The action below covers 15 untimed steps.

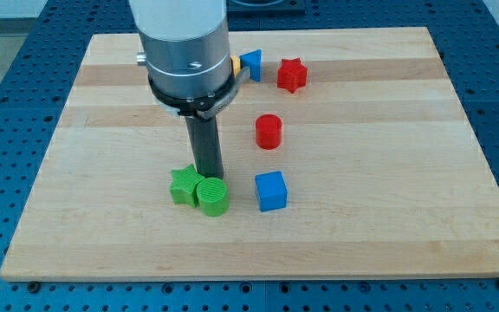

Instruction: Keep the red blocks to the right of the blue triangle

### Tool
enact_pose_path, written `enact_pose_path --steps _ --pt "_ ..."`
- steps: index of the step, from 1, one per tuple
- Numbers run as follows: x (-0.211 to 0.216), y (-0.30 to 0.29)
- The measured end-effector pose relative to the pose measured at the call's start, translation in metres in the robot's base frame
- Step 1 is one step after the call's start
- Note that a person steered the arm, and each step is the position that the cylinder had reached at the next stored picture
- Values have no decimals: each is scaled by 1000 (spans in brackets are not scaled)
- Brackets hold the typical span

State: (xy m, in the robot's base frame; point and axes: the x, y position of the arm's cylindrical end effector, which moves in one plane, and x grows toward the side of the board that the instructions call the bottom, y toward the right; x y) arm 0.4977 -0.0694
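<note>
My tip (206, 176), a bare rod with nothing to clamp, rests against the green star block (182, 185) and green cylinder (213, 197). The red star block (291, 74) and red cylinder (268, 132) sit right of the blue triangle (251, 64); they look light, rigid and slippery, best pushed centrally on their flanks.

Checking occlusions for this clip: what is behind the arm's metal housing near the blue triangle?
A yellow block peeks out between the housing and the blue triangle; its shape and anything else behind are covered.

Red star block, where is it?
The red star sits near the view's top on the wooden board, just right of the blue triangle and above the red cylinder.
</note>
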Motion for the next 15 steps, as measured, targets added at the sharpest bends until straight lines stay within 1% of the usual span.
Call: enact_pose_path --steps 1,3,4,6,7,8,9,11,15 --pt "-8 6" --pt "-86 90" --pt "-86 93" --pt "-118 126" --pt "-118 126" --pt "-143 137" --pt "-145 138" --pt "-170 139" --pt "-179 136"
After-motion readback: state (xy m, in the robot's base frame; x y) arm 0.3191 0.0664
